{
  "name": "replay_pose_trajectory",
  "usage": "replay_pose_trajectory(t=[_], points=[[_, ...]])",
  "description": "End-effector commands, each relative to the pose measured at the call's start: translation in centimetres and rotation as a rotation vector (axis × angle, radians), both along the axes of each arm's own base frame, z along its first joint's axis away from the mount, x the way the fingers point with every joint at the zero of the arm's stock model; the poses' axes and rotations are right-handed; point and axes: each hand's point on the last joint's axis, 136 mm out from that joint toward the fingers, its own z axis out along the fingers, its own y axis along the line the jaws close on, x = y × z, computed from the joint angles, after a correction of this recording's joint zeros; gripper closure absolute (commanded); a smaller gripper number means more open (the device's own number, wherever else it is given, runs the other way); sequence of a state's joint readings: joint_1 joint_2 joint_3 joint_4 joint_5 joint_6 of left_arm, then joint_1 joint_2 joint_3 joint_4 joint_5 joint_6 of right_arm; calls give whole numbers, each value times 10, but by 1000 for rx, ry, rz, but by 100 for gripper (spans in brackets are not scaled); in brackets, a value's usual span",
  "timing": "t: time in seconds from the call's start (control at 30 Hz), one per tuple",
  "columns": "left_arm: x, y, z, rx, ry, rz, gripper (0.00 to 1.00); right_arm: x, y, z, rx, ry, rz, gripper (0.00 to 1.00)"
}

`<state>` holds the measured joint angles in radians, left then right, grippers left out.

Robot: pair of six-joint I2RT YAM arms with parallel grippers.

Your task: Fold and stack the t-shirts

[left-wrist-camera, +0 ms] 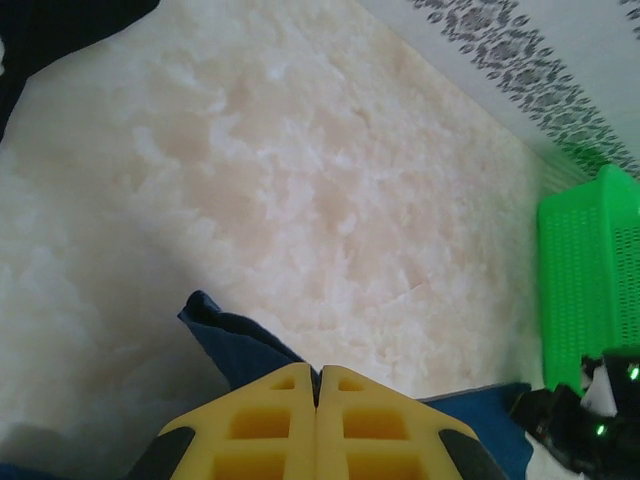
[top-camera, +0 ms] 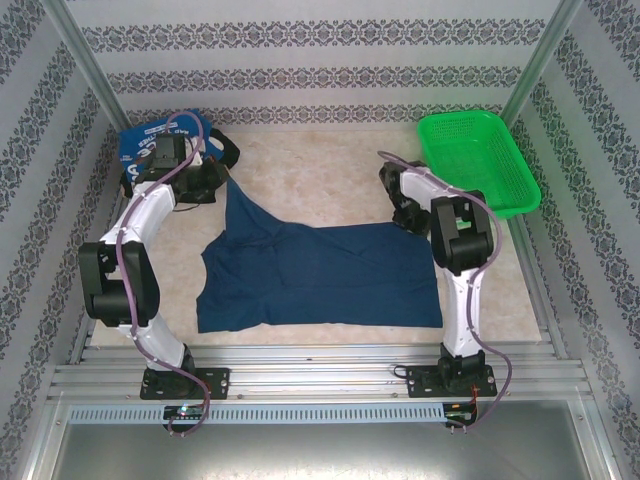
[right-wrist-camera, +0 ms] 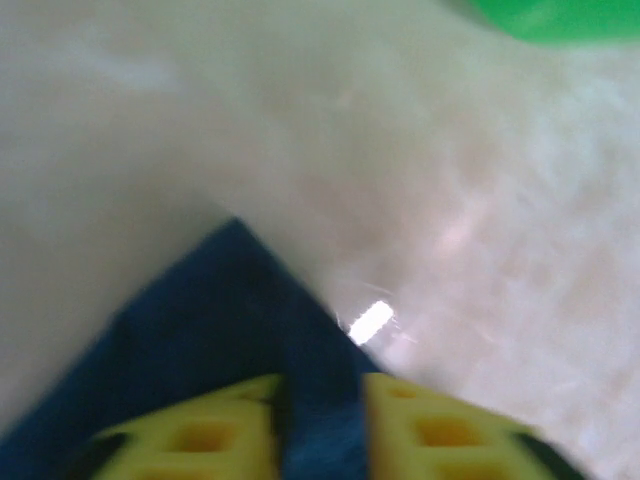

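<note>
At the upper left of the overhead view, the blue tee [top-camera: 150, 140] with white lettering lay bunched in the corner. Just right of it, the left gripper [top-camera: 212, 185] was pinched tight on a far corner of the navy t-shirt [top-camera: 320, 275], which was spread mid-frame. The right gripper [top-camera: 405, 215] was opening at the opposite corner, cloth between its fingers. A fold seemed to be starting; next, both corners should travel evenly toward the near hem. At upper right, the green basket [top-camera: 434, 155] held nothing.
</note>
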<state>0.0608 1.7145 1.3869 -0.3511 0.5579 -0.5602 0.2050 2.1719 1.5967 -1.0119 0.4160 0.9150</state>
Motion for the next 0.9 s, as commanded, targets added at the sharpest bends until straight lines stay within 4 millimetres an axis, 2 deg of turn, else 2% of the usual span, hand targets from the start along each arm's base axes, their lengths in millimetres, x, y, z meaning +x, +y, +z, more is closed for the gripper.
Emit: replay_pose_trajectory(t=[0.0, 0.1, 0.17, 0.33, 0.5, 0.57, 0.63, 0.77, 0.87], points=[[23, -3, 30, -39, -101, -16, 100, 0, 5, 10, 105, -239, -197, 53], [32, -6, 31, -49, -106, -30, 100, -9, -3, 11, 81, -329, -277, 48], [37, -9, 32, -61, -108, -45, 100, -7, -4, 11, 85, -350, -295, 47], [44, -13, 32, -79, -104, -71, 100, -3, 1, 10, 24, -216, -260, 43], [47, -12, 33, -106, -113, -75, 100, 6, 11, 13, -59, -142, -208, 66], [46, -5, 34, -106, -118, -65, 100, 9, 13, 14, -59, -132, -213, 69], [45, 1, 37, -109, -124, -55, 100, 9, 13, 13, -47, -125, -214, 64], [43, 6, 42, -115, -134, -45, 100, 4, 17, 14, -59, -42, -195, 40], [43, 4, 45, -133, -148, -44, 100, -6, 22, 14, -66, -3, -247, 28]])
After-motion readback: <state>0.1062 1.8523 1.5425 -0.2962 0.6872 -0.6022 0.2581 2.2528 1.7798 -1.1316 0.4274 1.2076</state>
